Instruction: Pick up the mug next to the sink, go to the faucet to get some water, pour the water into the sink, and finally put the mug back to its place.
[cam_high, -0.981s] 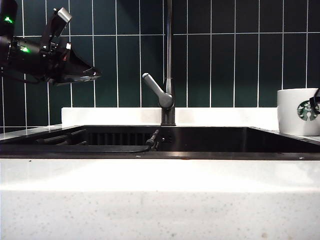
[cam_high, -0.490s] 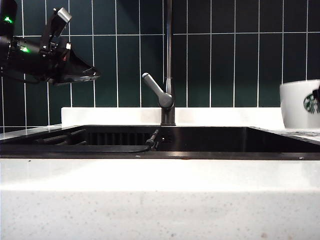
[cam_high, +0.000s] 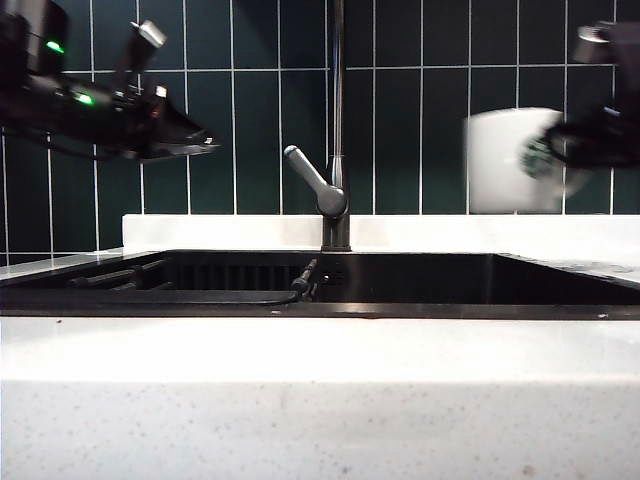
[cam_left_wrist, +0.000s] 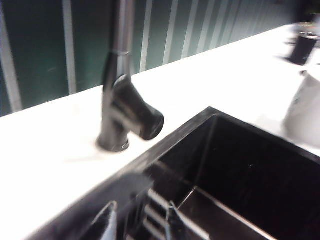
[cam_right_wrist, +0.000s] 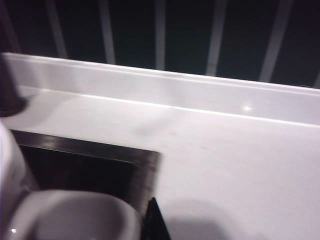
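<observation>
mug (cam_high: 512, 160): upright, held clamped in right gripper (cam_high: 570, 150), aloft right of faucet (cam_high: 337, 120)
left gripper (cam_high: 195, 142): jaws apart, empty, nearer the faucet lever

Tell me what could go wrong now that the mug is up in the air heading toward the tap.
1. The right pincer seems to hold the mug by one side only; the mug is motion-blurred, so it may slip or tilt.
2. Carried further across, the mug might knock the faucet pipe.
3. The left pincer hangs beside the faucet's lever; both arms could crowd each other above the sink.
</observation>
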